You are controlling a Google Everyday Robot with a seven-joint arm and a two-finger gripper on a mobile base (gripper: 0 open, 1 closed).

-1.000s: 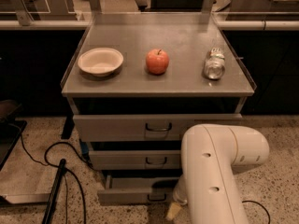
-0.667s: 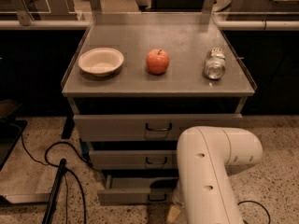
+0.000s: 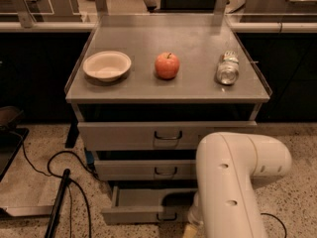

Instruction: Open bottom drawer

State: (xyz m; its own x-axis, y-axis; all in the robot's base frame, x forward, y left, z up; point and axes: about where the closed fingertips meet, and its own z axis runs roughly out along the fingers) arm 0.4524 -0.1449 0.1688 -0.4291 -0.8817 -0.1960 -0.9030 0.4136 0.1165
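Note:
The bottom drawer is the lowest and narrowest grey front of the cabinet. It stands pulled out, with its inside showing, and has a small dark loop handle at its centre. My gripper is low at the frame's bottom edge, just right of that handle. It is mostly hidden behind my white arm.
The middle drawer and the top drawer are shut above it. On the cabinet top are a white bowl, a red apple and a lying can. Black cables lie on the floor at left.
The bottom drawer front has slid a little farther out towards the camera. My arm has shifted only slightly.

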